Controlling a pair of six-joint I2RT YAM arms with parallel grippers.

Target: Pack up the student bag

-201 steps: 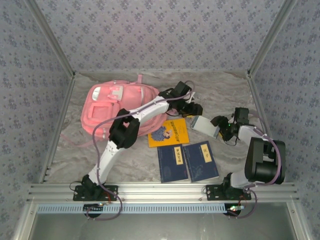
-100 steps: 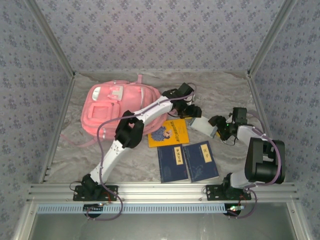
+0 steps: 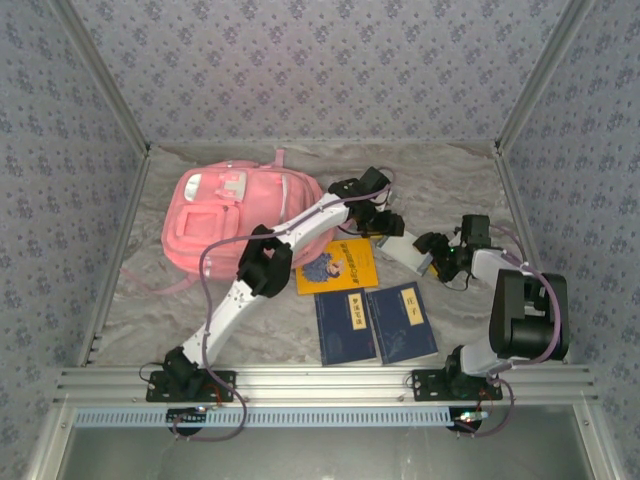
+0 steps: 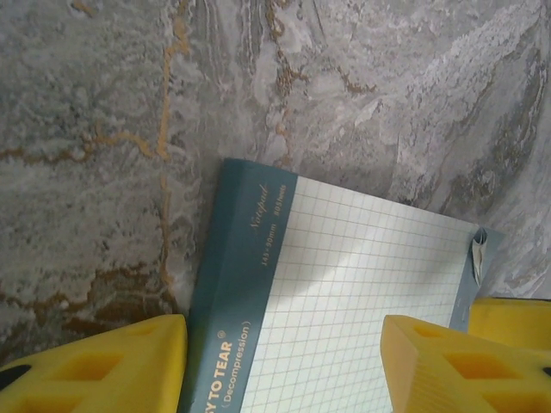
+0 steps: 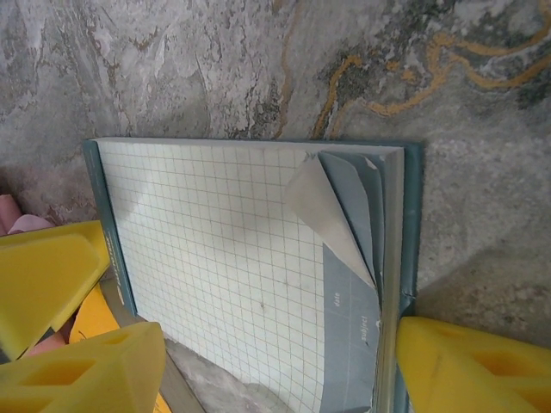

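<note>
Nearest the arm bases, a pair of dark blue rectangular books (image 3: 345,325) lies side by side, flat on the grey marbled tabletop (image 3: 450,180). They look parked there, within reach of either arm, waiting their turn. Just beyond them is a yellow softcover book with a cartoon figure (image 3: 338,265), also flat.

Further out, both arms meet over a grid-ruled paper notepad with a teal binding strip (image 3: 405,250). The right claw (image 5: 280,344) has one yellow finger at the unbound short end of the pad and the other by a long edge, probably to lift and steady it. One page corner has curled up on that side. The left claw (image 4: 284,344) stands spread over the bound end, one finger beside the teal strip and the other over the grid sheet. Whether it touches the paper I cannot tell. It seems poised to take over the pad.

Farthest back and to the left, the large soft pink fabric student bag (image 3: 230,215) lies front-up, well apart from the pad. Nothing is packed yet, as far as the top view shows.
</note>
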